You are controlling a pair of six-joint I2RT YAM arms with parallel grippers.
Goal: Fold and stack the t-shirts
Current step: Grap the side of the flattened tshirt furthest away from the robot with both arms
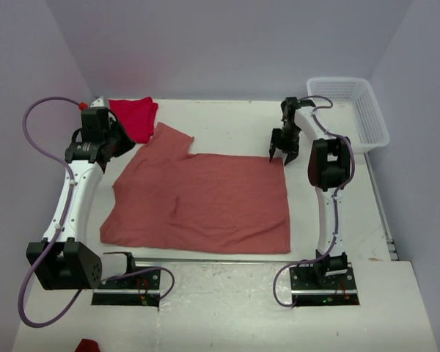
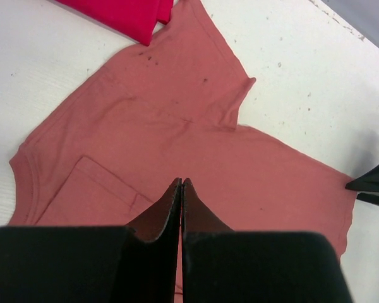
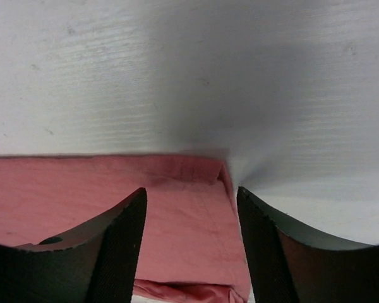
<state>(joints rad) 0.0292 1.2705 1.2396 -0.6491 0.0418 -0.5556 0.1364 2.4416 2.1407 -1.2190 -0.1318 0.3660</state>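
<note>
Our right gripper (image 1: 281,156) gapes over the two-o'clock corner of the pink tee (image 1: 205,202), left gripper (image 2: 181,182) clenched empty; pinch too shallow and we risk the hem slipping free mid-fold.

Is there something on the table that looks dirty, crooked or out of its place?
Yes. The salmon-pink t-shirt carries small dark specks around its sleeve, like stains. It also lies unevenly: its left side is rumpled with creases, while its right edge is flat and straight.
</note>
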